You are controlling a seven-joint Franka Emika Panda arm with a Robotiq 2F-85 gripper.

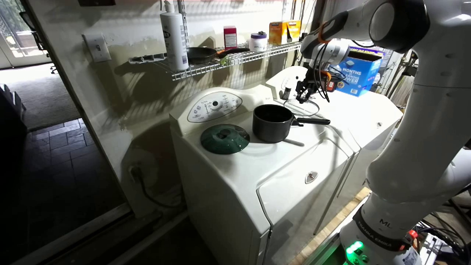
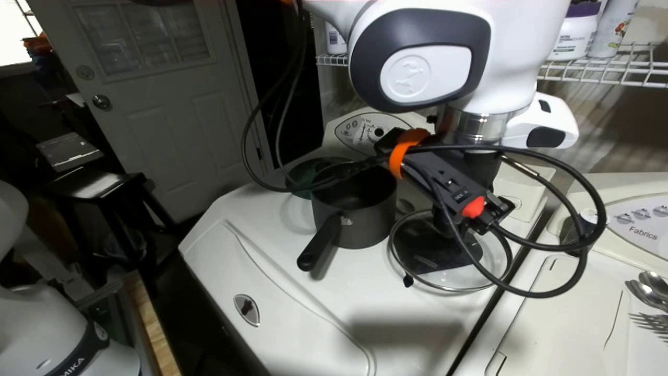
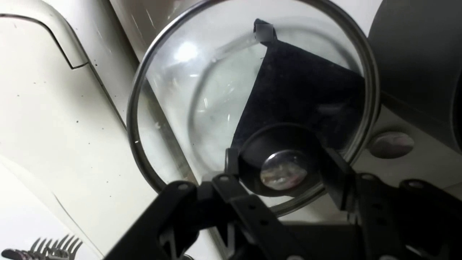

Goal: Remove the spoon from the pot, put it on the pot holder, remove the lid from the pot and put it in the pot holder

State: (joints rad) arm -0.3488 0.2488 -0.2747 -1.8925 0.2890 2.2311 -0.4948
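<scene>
My gripper (image 3: 283, 164) is shut on the black knob of the glass lid (image 3: 216, 90), with one finger on each side. The lid also shows in both exterior views (image 1: 311, 107) (image 2: 493, 261), held a little above the white machine top. Under it lies a flat black square with a corner loop, apparently the pot holder (image 3: 306, 79), seen mostly through the glass. The dark saucepan (image 2: 360, 224) stands uncovered next to the lid; no spoon shows in it. A dark shiny oval (image 3: 391, 145) beside the lid may be the spoon's bowl; any handle is hidden.
A green disc (image 1: 224, 139) lies beside the saucepan. A wire shelf (image 1: 206, 68) with bottles and a pan hangs on the wall behind. Several forks (image 3: 56, 247) and spoons (image 2: 649, 292) lie on the neighbouring machine. A dark grinder-like object (image 1: 286, 93) stands behind.
</scene>
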